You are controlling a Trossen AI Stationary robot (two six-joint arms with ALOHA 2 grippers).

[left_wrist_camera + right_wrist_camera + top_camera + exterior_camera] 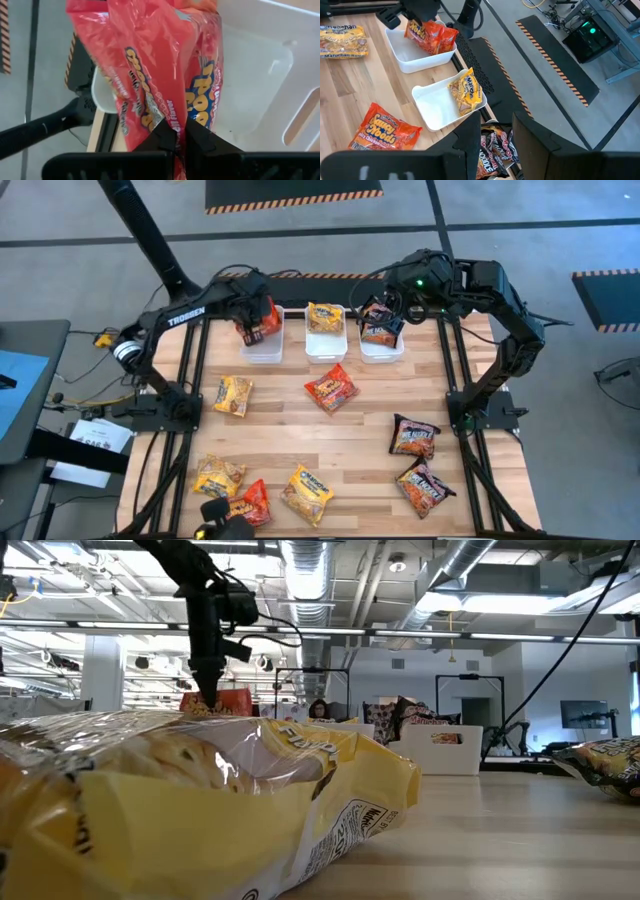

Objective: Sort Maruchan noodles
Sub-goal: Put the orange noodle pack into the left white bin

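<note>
Left gripper (179, 137) clenched on red packet (150, 65) over left tub (262, 345).
Light, crinkly, slippery — pinch the edge seam; right gripper (495, 131) released — dark packet (492, 150) below.

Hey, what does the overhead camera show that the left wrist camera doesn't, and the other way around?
Only the overhead view shows the right gripper above the right tub with a dark packet, the yellow packet in the middle tub, and loose packets on the table. Only the left wrist view shows the left gripper pinching the packet's edge, and its print. Both show the red packet over the left tub.
</note>
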